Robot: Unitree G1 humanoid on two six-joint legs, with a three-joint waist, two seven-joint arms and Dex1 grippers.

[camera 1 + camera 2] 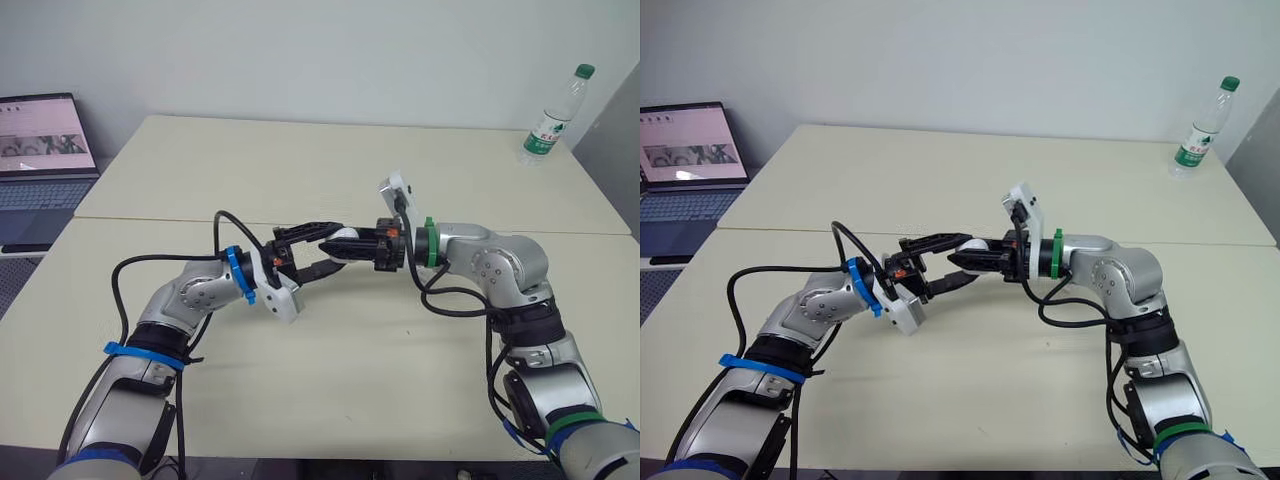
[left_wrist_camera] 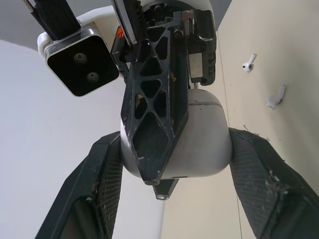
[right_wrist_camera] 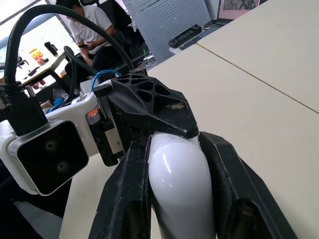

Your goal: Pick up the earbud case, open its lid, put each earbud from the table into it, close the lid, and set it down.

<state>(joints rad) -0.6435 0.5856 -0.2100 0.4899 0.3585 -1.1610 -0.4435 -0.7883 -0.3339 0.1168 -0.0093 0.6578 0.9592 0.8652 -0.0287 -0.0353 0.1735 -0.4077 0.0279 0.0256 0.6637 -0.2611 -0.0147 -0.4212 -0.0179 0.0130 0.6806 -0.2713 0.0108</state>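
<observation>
Smooth white earbud case [image 1: 346, 237] held in the air above the middle of the cream tabletop [image 1: 400, 160].
The right gripper [image 3: 174, 144] is clamped on the case; the left gripper [image 2: 177, 142] flanks it, fingers pressed against both sides. Two small white earbuds [image 2: 248, 62] [image 2: 275, 97] lie apart on the tabletop.

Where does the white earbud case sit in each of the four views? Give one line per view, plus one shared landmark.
Left eye view: earbud case at picture centre, raised above the table.
Right eye view: again near picture centre, between the two arms.
Left wrist view: inside the left gripper.
Right wrist view: inside the right gripper.
Shared landmark: the right gripper, clamped on the case in all four.
</observation>
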